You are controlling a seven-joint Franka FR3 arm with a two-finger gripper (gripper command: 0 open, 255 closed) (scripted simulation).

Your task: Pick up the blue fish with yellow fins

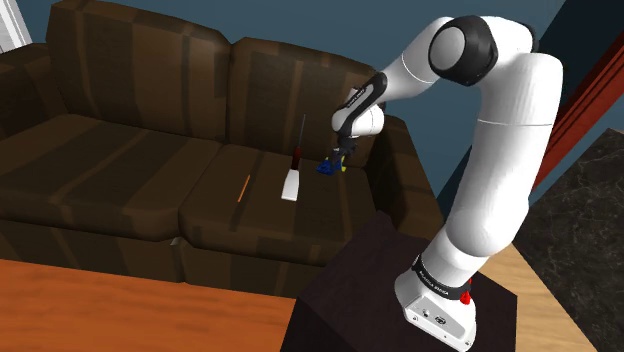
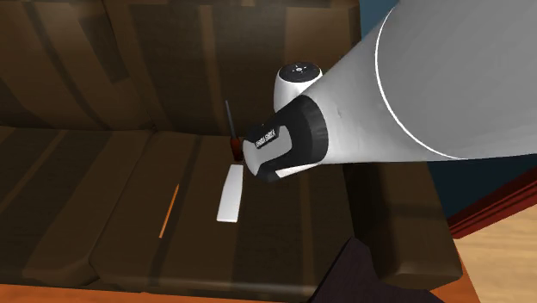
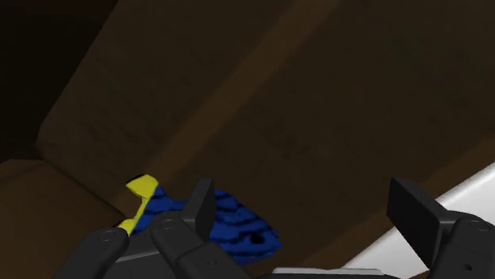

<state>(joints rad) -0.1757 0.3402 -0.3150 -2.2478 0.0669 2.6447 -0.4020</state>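
The blue fish (image 1: 327,167) with yellow fins lies on the right seat cushion of a brown sofa (image 1: 130,170), near the right armrest. My gripper (image 1: 342,152) hovers just above it and slightly toward the shoulder view's right. In the wrist view the fingers stand wide apart, so the gripper (image 3: 305,204) is open and holds nothing. There the fish (image 3: 238,230) lies on the cushion below and behind one finger (image 3: 198,204), its blue body reaching a little into the gap and its yellow fin sticking out on the far side.
A white flat blade (image 1: 291,185) with a thin dark red handle (image 1: 300,140) lies next to the fish; the blade (image 2: 230,194) also appears past the arm in the second exterior view. An orange stick (image 1: 242,189) lies farther along the cushion. The dark stand (image 1: 380,290) sits against the sofa front.
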